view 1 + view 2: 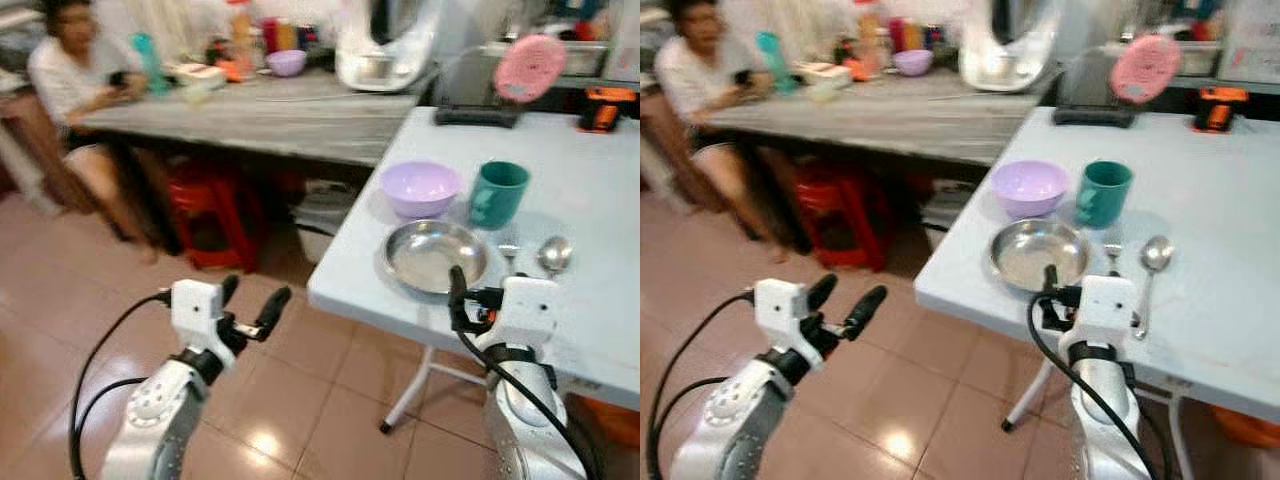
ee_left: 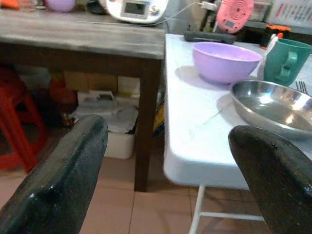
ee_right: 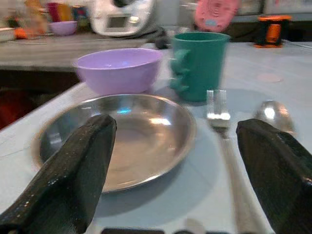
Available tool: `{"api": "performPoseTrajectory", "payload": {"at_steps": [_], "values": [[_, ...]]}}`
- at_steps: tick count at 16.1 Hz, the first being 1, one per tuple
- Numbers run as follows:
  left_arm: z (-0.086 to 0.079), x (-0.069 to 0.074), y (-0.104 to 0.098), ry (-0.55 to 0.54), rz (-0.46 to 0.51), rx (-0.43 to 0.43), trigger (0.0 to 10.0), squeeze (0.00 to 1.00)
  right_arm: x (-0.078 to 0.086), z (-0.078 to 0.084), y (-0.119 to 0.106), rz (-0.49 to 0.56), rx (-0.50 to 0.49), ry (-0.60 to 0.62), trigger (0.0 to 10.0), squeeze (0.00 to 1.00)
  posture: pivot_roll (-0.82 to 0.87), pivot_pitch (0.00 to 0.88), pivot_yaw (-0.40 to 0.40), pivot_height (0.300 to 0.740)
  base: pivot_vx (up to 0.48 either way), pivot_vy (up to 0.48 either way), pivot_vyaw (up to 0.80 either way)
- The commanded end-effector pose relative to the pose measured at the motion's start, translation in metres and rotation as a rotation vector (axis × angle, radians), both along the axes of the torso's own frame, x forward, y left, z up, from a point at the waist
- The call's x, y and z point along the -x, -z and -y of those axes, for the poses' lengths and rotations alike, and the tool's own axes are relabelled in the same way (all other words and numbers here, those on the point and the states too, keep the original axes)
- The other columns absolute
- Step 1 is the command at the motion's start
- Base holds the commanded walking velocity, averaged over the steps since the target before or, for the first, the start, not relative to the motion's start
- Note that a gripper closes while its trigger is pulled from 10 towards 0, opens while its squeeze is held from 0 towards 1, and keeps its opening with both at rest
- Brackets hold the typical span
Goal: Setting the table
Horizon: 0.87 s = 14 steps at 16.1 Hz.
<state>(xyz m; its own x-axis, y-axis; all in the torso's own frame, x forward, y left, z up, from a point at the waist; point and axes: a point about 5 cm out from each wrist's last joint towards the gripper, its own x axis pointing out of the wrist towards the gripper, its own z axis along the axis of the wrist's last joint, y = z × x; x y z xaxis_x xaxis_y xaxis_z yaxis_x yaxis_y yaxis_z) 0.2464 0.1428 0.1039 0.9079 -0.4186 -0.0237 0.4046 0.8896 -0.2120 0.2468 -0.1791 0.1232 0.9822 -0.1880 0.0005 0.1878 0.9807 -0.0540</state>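
Ahead of my right gripper: a shiny silver plate, lilac bowl, teal mug, on a pale blue-white table.

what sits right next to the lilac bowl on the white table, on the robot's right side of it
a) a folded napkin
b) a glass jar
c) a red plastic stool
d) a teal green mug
d: the teal green handled mug stands just beside the lilac plastic bowl on the white table, both behind the round steel plate.
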Motion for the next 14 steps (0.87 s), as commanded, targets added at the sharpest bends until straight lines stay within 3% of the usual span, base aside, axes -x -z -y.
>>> {"api": "performPoseTrajectory", "payload": {"at_steps": [1,4,8,12,14], "values": [[0.004,0.002,0.001,0.029,-0.004,-0.003,10.0,0.0,0.0,0.009,-0.001,-0.011,0.023,0.056,10.0,0.0,-0.03,0.0,0.102,0.74,0.0,0.0,0.0],[0.005,0.004,0.005,0.045,-0.023,0.015,10.0,0.0,0.001,0.023,0.005,-0.061,0.038,0.136,10.0,0.0,-0.03,0.002,0.09,0.74,0.0,0.0,0.0],[0.005,0.008,0.008,0.073,-0.007,-0.017,10.0,0.0,-0.007,0.022,-0.001,-0.035,0.011,0.085,10.0,0.0,-0.03,0.015,0.078,0.74,0.0,0.0,0.0],[0.009,0.017,0.007,0.197,0.012,-0.045,10.0,0.0,-0.019,0.022,-0.001,-0.07,-0.036,0.067,10.0,0.0,-0.03,0.043,0.077,0.74,0.0,0.0,0.0],[0.013,0.022,0.002,0.289,0.034,-0.073,10.0,0.0,-0.027,0.026,0.001,-0.106,-0.077,0.072,10.0,0.0,-0.03,0.099,0.083,0.74,0.0,0.0,0.0]]}}
